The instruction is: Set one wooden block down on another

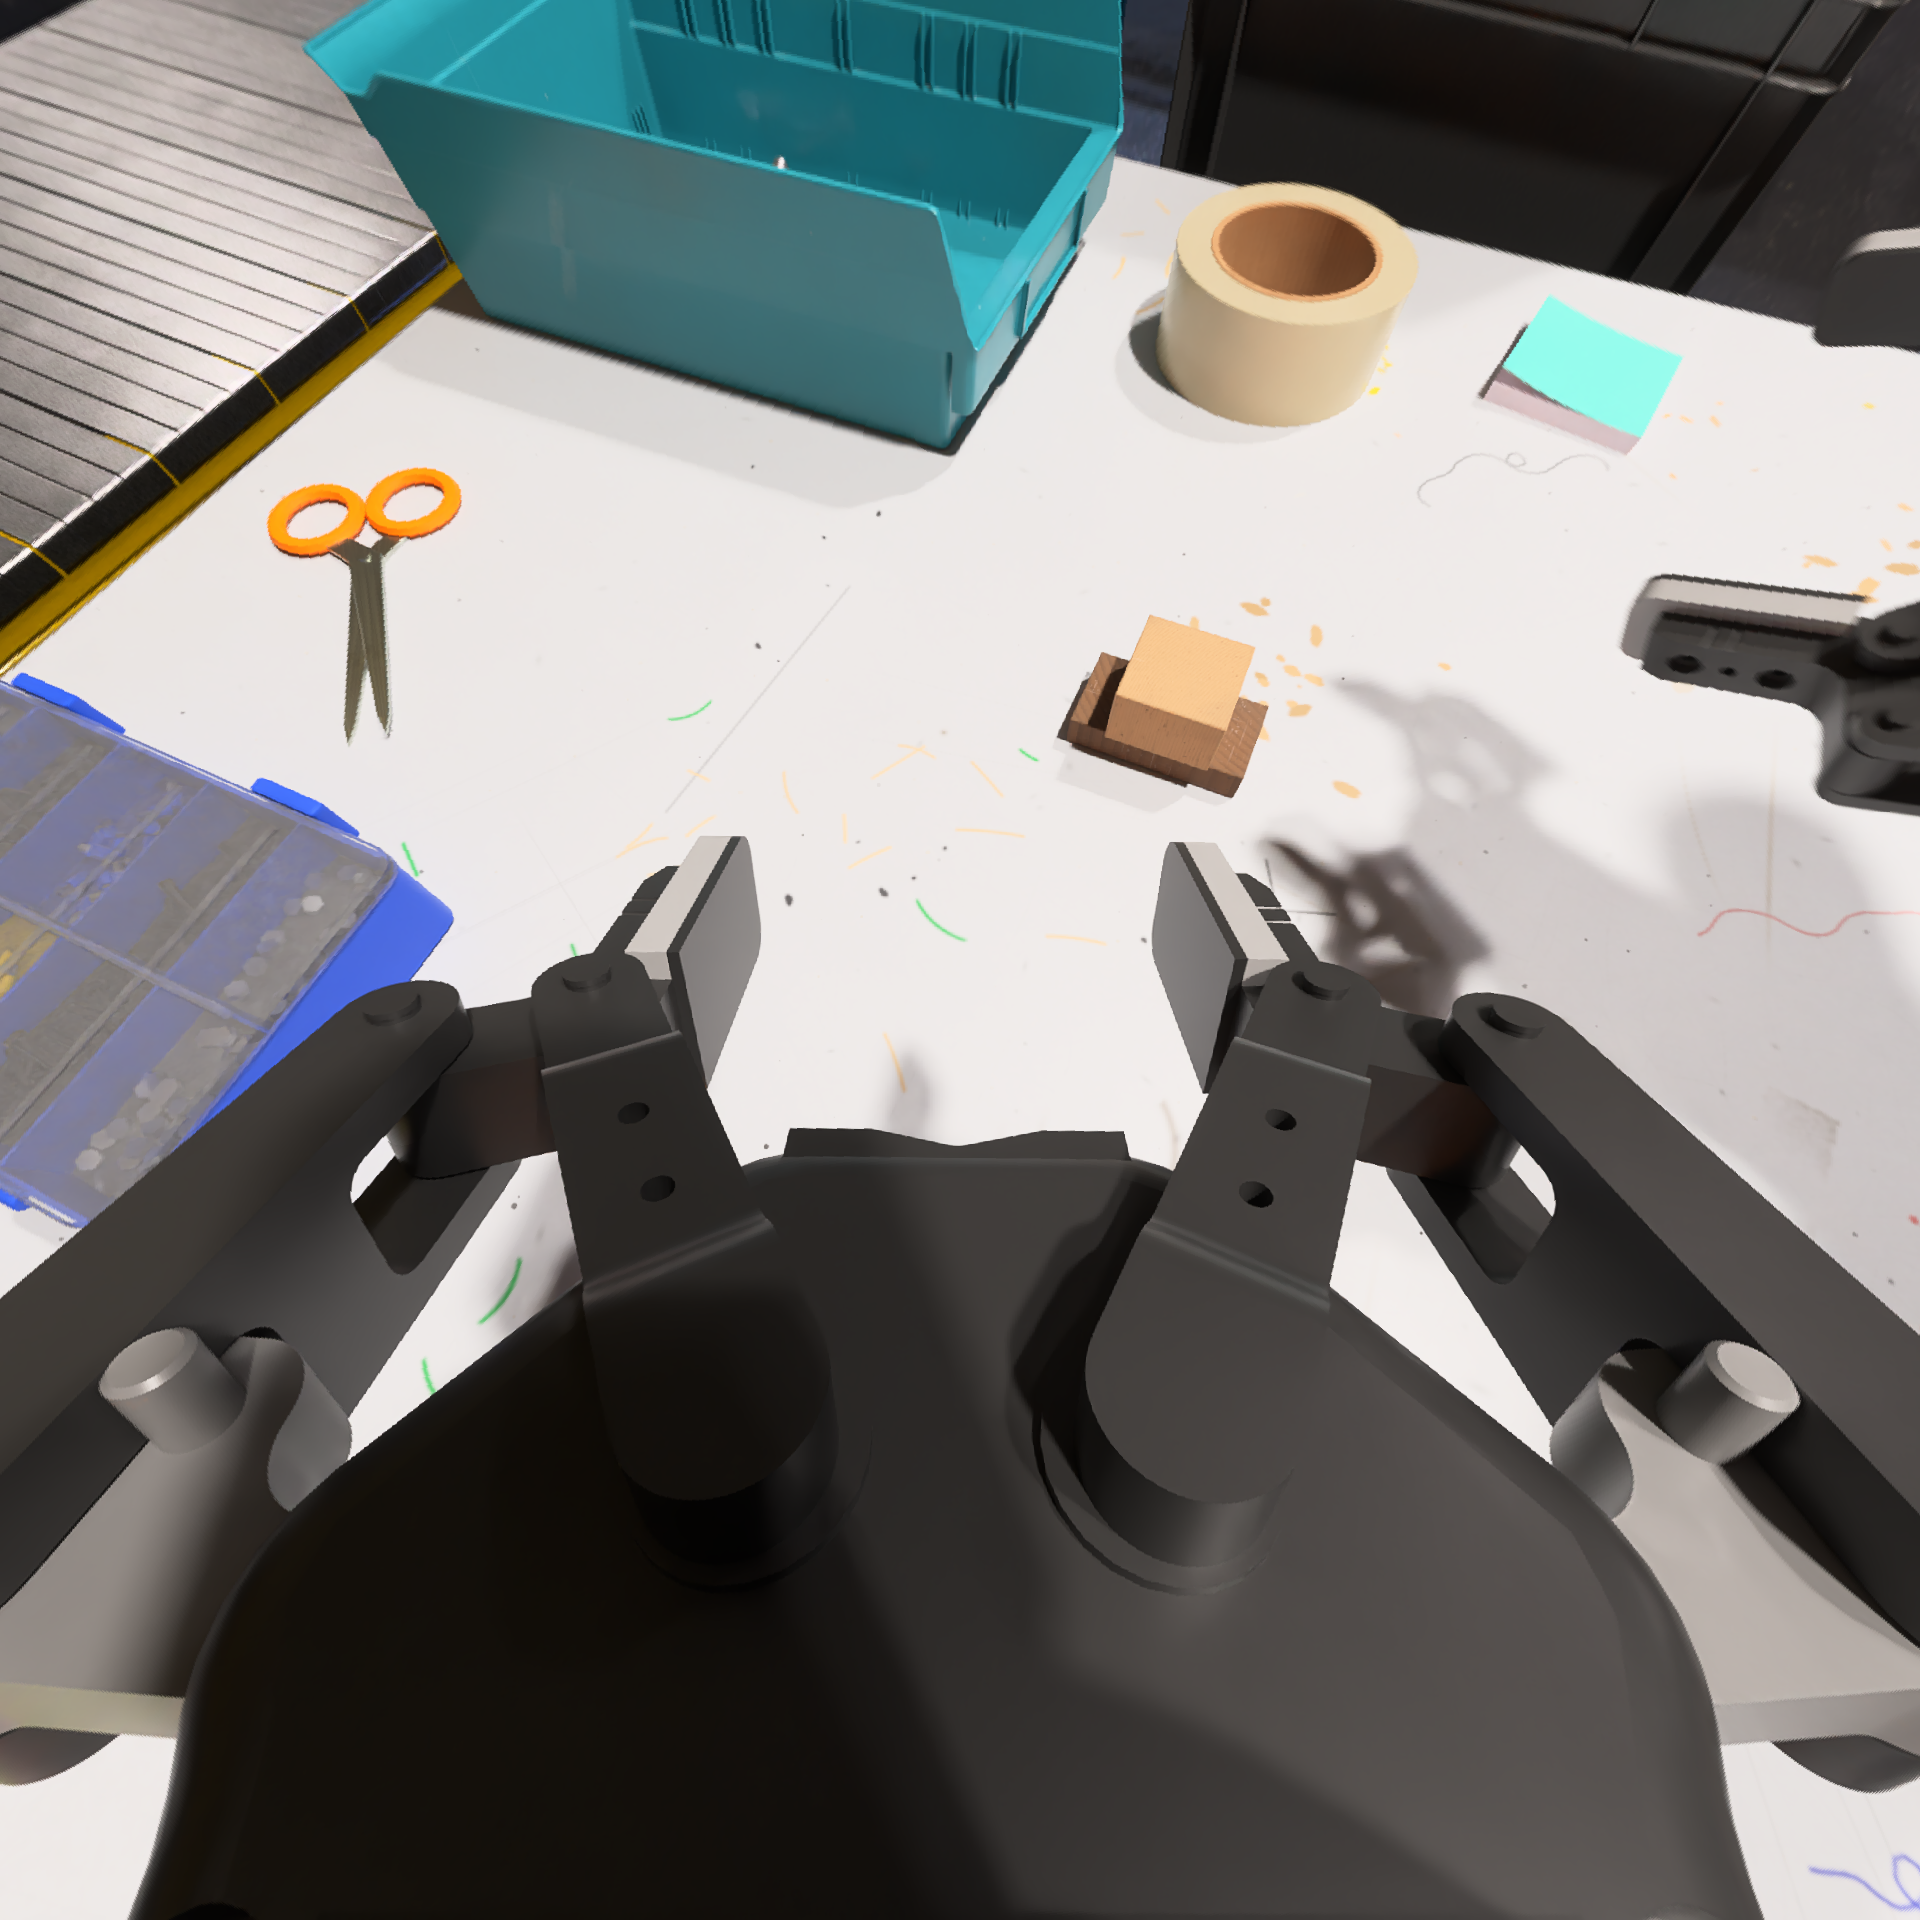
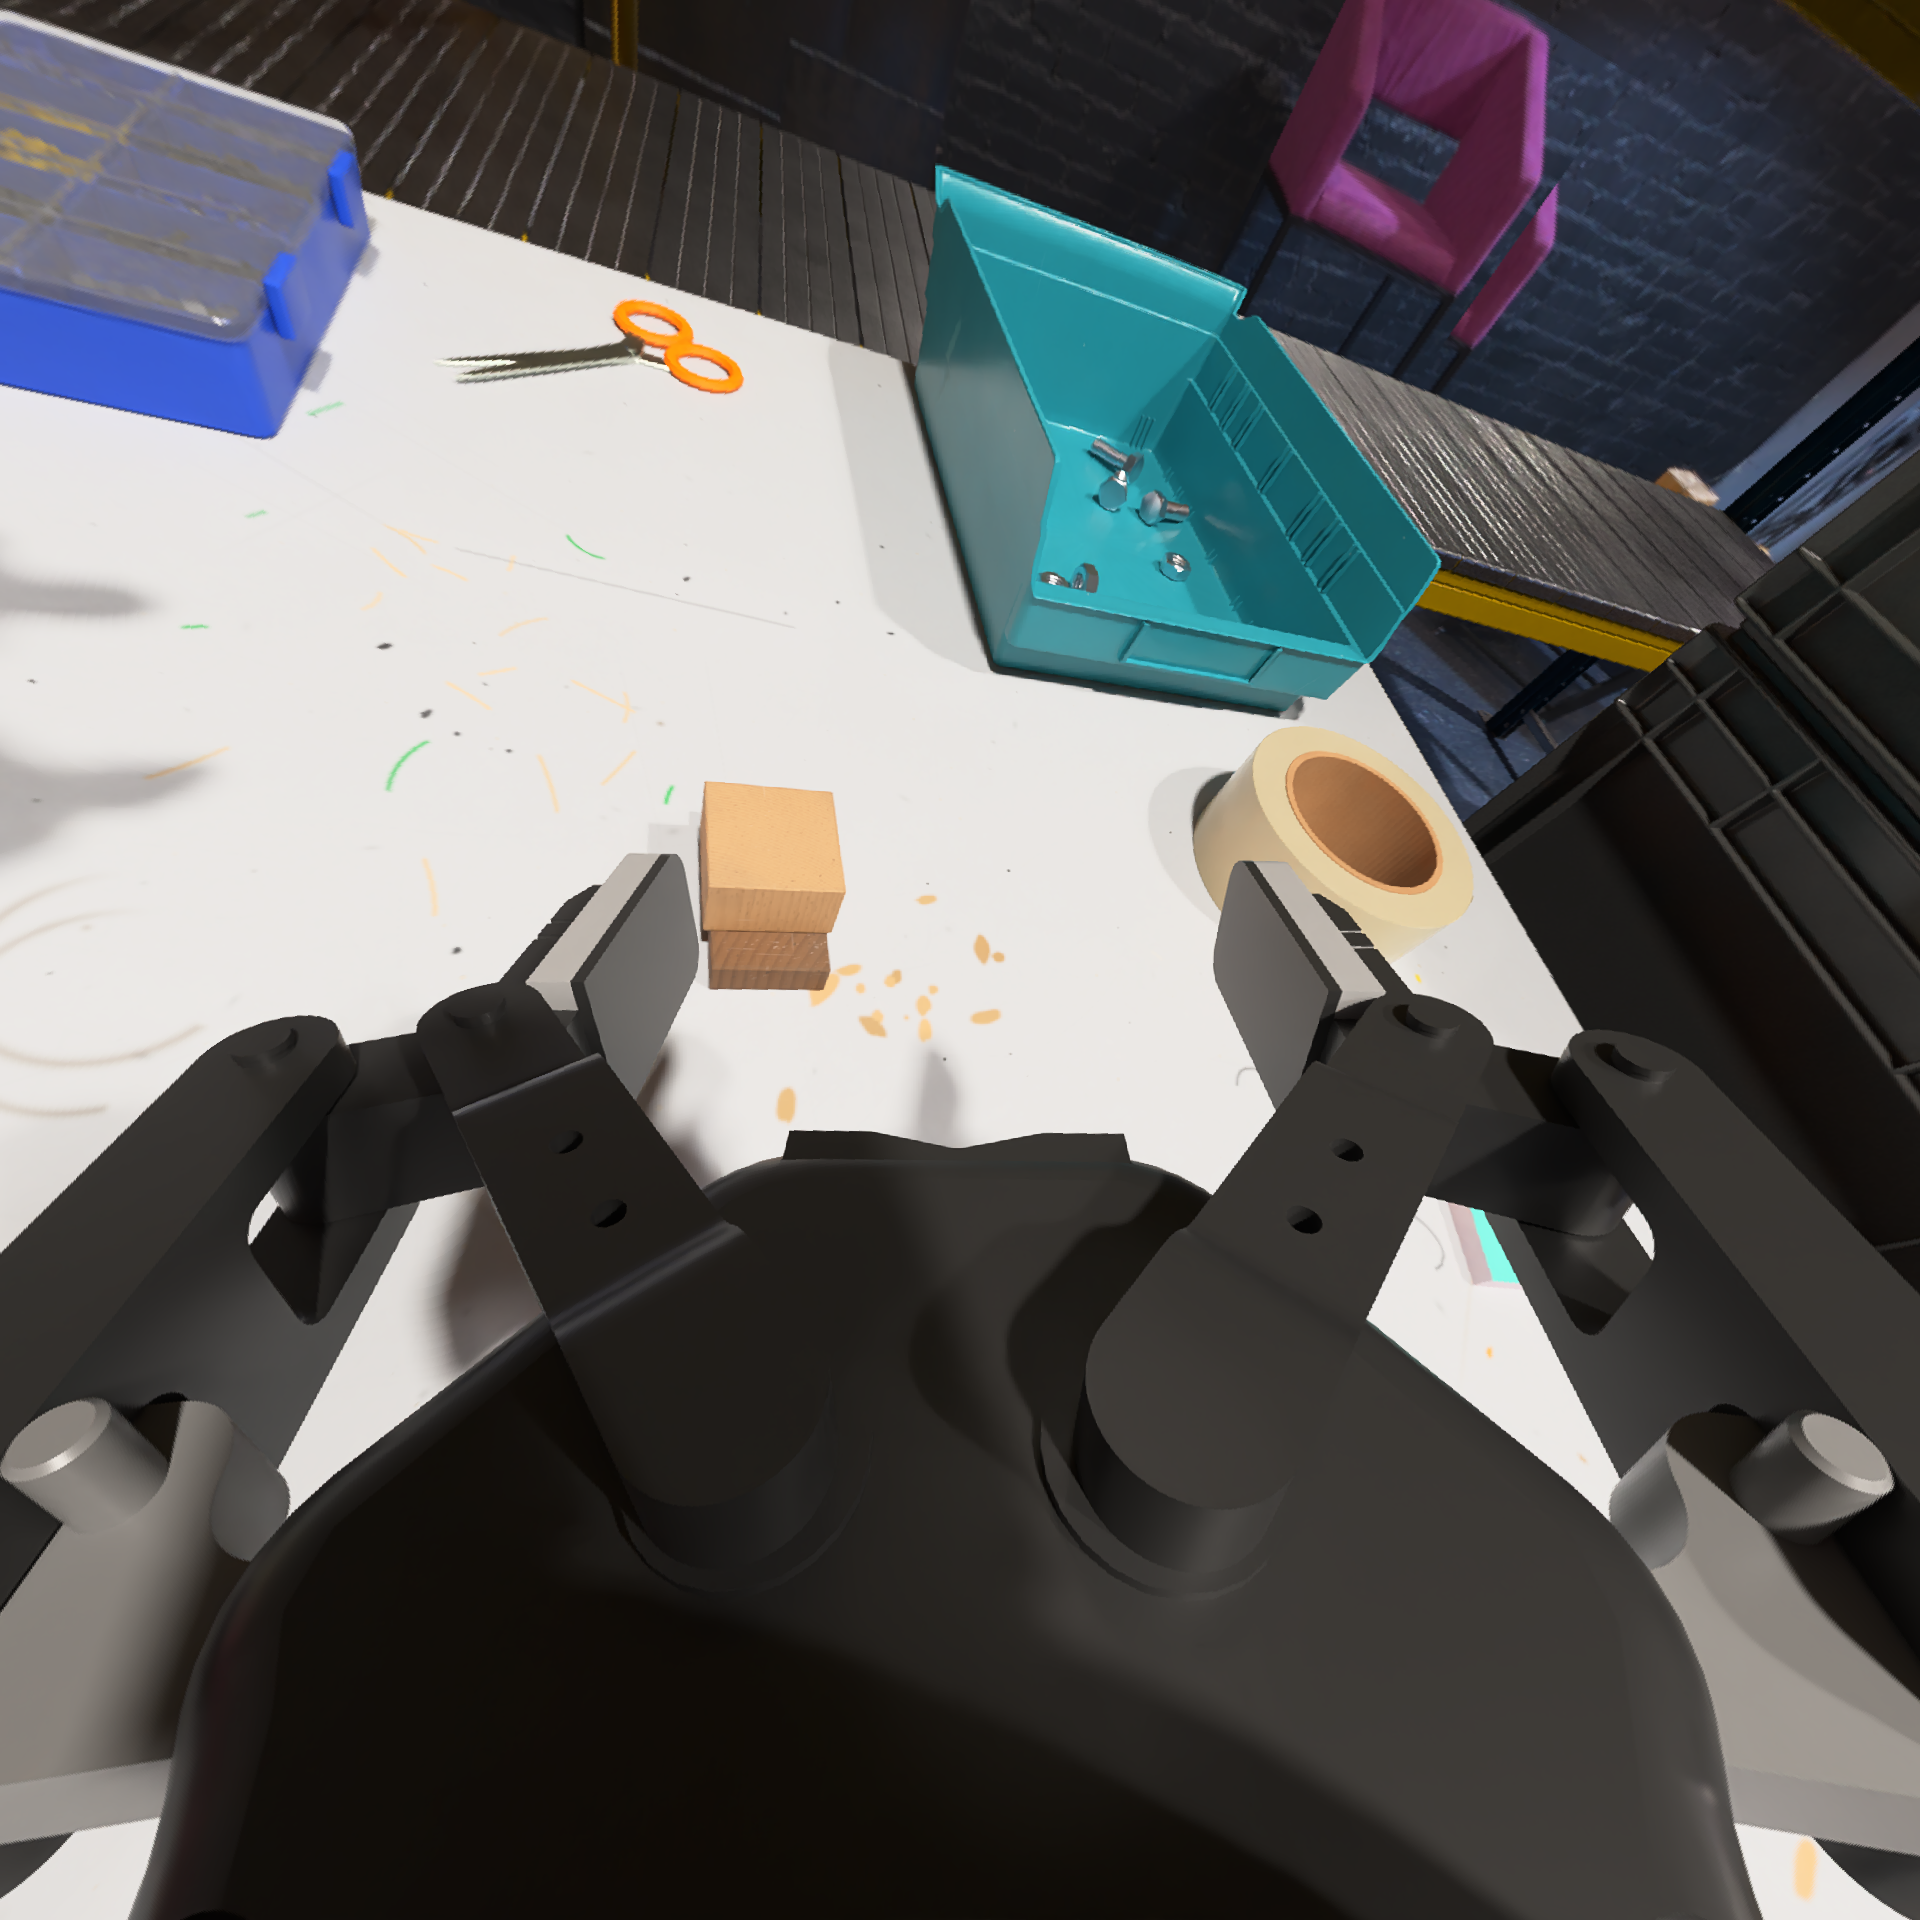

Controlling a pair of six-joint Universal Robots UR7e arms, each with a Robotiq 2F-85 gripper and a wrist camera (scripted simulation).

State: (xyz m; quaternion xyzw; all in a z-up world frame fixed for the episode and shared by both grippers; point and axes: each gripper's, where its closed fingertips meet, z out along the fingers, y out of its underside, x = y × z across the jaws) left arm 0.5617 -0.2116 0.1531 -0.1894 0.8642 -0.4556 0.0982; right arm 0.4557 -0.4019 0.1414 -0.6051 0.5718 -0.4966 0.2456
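Note:
A light wooden block (image 1: 1184,681) rests on top of a flat, darker wooden block (image 1: 1231,753) on the white table. The stack also shows in the right wrist view, light block (image 2: 769,847) above dark block (image 2: 769,961). My left gripper (image 1: 956,935) is open and empty, hovering above the table short of the stack. My right gripper (image 2: 956,956) is open and empty, with its left finger (image 2: 634,935) just beside the stack and not touching it. The right gripper also shows at the right edge of the left wrist view (image 1: 1766,649).
A teal bin (image 1: 748,197) holding several bolts (image 2: 1127,499) stands behind the stack. A roll of tape (image 1: 1283,301), a pad of teal notes (image 1: 1584,369), orange-handled scissors (image 1: 364,551) and a blue parts case (image 1: 156,935) lie around. Dark crates (image 2: 1766,831) stand off the table's edge.

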